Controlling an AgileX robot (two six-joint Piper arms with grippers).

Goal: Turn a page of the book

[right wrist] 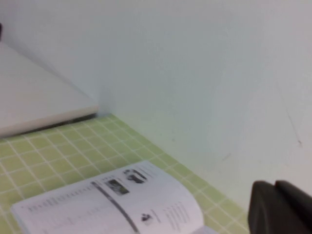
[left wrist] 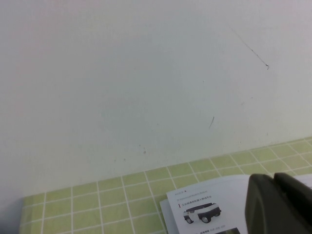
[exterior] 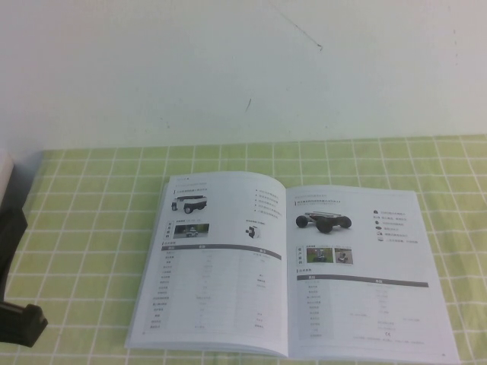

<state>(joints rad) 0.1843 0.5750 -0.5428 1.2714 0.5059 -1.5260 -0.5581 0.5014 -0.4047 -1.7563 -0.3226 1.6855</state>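
Here, right gripper shut, empty; left gripper likewise.

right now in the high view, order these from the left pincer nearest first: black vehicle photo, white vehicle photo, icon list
From the left pincer, shut at the near left; right pincer shut, outside this view:
1. white vehicle photo, left page
2. black vehicle photo, right page by spine
3. icon list, right page's outer side
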